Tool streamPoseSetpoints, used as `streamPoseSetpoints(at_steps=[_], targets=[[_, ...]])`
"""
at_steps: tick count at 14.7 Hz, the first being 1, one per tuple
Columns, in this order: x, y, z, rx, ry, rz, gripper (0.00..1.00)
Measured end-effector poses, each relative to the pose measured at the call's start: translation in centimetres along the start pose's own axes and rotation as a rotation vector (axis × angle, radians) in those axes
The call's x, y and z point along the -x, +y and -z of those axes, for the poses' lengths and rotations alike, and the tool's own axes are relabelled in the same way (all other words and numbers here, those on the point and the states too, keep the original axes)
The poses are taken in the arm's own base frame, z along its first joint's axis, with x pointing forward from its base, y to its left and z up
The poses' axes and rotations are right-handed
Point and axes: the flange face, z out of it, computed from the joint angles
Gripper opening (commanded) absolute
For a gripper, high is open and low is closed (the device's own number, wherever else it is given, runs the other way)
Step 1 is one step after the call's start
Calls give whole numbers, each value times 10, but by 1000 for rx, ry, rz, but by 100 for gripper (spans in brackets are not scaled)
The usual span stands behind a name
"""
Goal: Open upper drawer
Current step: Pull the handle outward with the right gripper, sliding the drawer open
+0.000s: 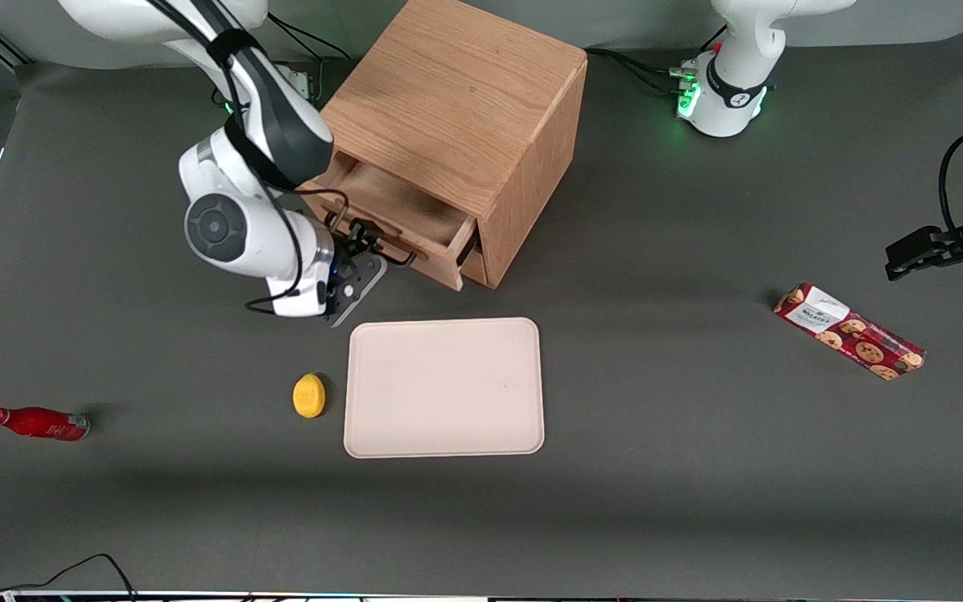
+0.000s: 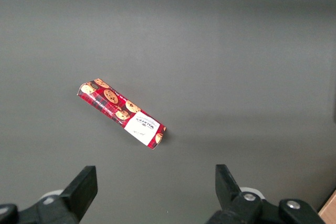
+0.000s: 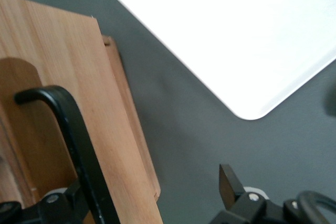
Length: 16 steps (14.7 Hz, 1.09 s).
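I count one cabinet (image 1: 456, 109) with two drawers: the upper drawer (image 1: 398, 213) pulled out, the lower (image 1: 473, 266) just showing under it. On the table I see one tray (image 1: 445, 387), one lemon (image 1: 308, 395), one red bottle (image 1: 37, 423) and one cookie pack (image 1: 849, 331). One gripper (image 1: 362, 251) sits at the upper drawer's handle (image 1: 381, 242).

The front view looked steeply down from high above the table (image 1: 615, 502), taking in the wooden cabinet (image 1: 456, 109) and everything around it. The right wrist view sat close against the upper drawer (image 3: 63, 103), facing down past its black handle (image 3: 79, 150), with the gripper (image 1: 362, 251) there; it shared the pale tray (image 3: 236, 30) with the front view. The left wrist view hung above the cookie pack (image 2: 122, 115), toward the parked arm's end, also seen from the front.
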Motion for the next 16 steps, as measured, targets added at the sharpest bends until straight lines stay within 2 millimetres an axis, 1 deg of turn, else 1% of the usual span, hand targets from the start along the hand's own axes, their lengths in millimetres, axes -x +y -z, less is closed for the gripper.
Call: streamPoseSetpoints(at_steps=[3,8,10,13,16], targets=[[-2,27,11,-1,8,7,100],[7,75,28,14,29,57,100],[7,93,36,19,39,77,100],[2,122,50,47,43,108,100],[-10,146,65,55,25,133,100]])
